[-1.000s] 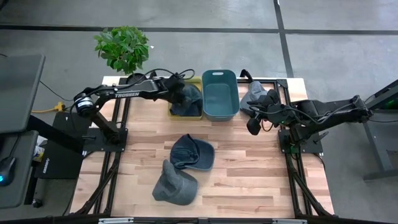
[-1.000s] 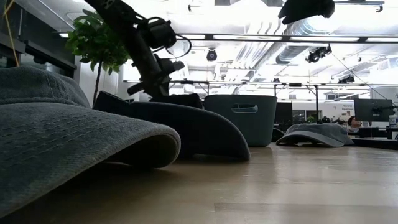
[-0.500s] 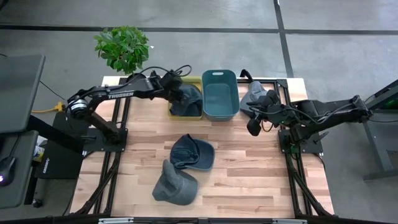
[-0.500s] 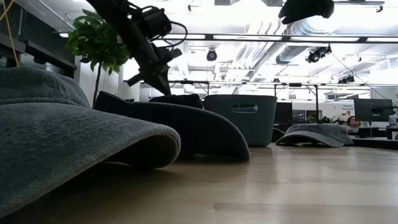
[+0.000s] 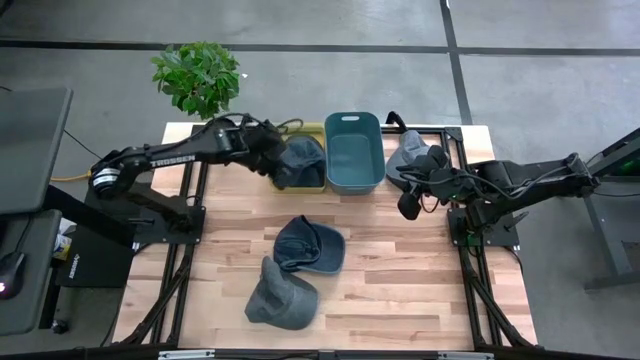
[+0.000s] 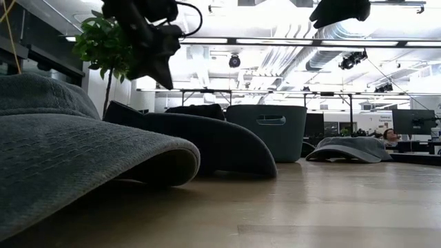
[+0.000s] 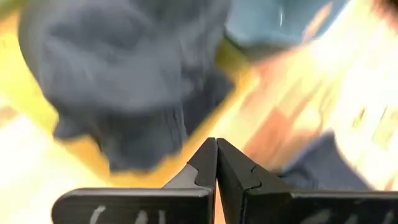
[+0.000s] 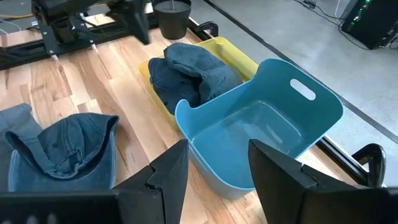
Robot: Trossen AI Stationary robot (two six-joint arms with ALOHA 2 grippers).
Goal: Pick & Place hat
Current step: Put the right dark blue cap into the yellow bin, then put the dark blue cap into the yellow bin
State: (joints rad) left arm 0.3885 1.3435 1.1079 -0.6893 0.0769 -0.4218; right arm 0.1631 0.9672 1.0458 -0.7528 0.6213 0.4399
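Observation:
A dark blue hat (image 5: pixel 300 160) lies crumpled in the yellow bin (image 5: pixel 285 182) at the table's far side; it also shows in the left wrist view (image 7: pixel 124 81) and the right wrist view (image 8: pixel 186 74). My left gripper (image 5: pixel 266 156) is shut and empty, raised just left of that bin (image 6: pixel 160 72). A blue cap (image 5: pixel 310 243) and a grey hat (image 5: pixel 282 295) lie on the table's middle and near part. Another grey hat (image 5: pixel 405 150) lies at the far right. My right gripper (image 5: pixel 408 205) is open and empty, raised right of the blue bin (image 5: pixel 352 152).
The empty blue bin (image 8: pixel 261 130) stands right beside the yellow bin (image 8: pixel 239 59). A potted plant (image 5: pixel 197 75) stands on the table's far left part. Bare wood lies on the right near part of the table (image 5: pixel 420 290).
My left gripper has risen from just above the hat in the yellow bin and moved toward the table's near side. The hat has stayed in the bin. My right arm has kept still.

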